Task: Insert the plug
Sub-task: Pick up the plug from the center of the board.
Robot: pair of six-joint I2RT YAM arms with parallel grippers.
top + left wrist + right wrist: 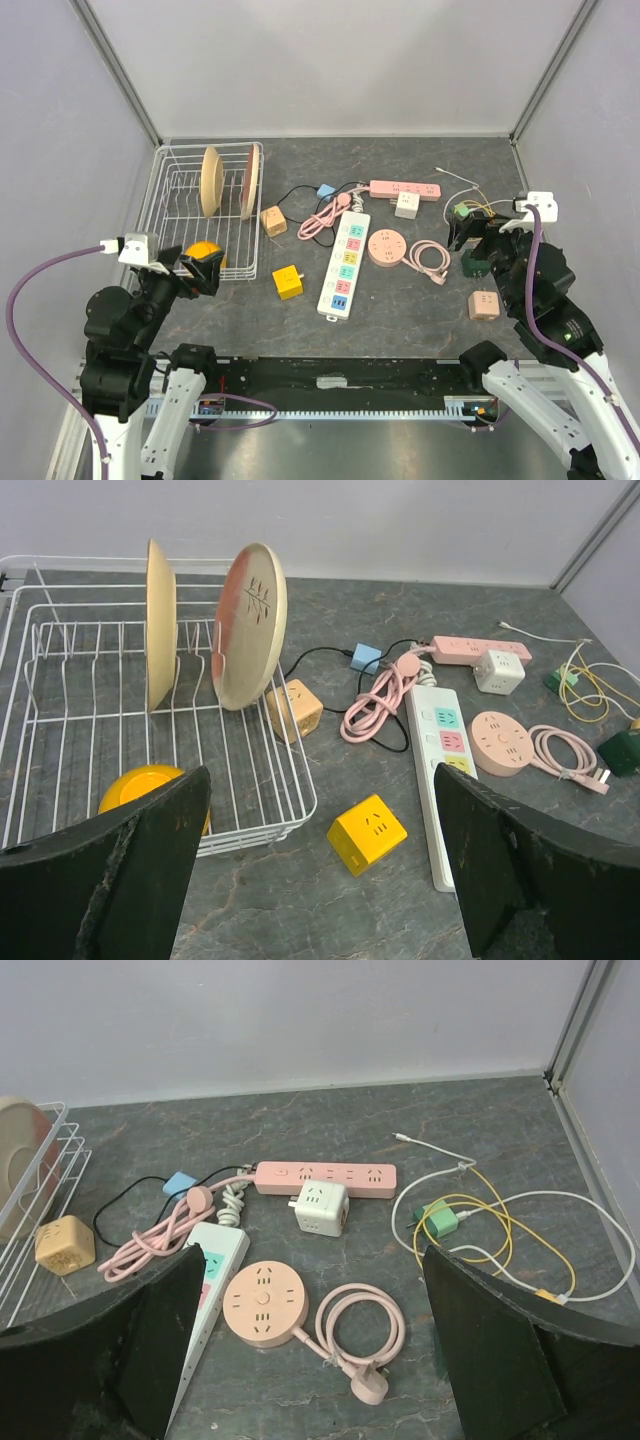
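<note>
1. Right gripper hangs above the grey stone-patterned table, its two black fingers spread wide with nothing between them
2. Just ahead of it, low between those fingers, the pink plug lies loose on the table at the end of its coiled pink cable, which runs to the round pink socket disc nearer the left finger
3. Beside that left finger lies the long white power strip with coloured sockets
4. Farther ahead a white cube adaptor sits right against a long pink power strip; toward the right finger a small green charger lies among yellow and white cables
5. Left gripper is likewise spread and empty, with a yellow cube socket just ahead between its fingers, a white wire dish rack ahead on its left, and the plug well off to its right
</note>
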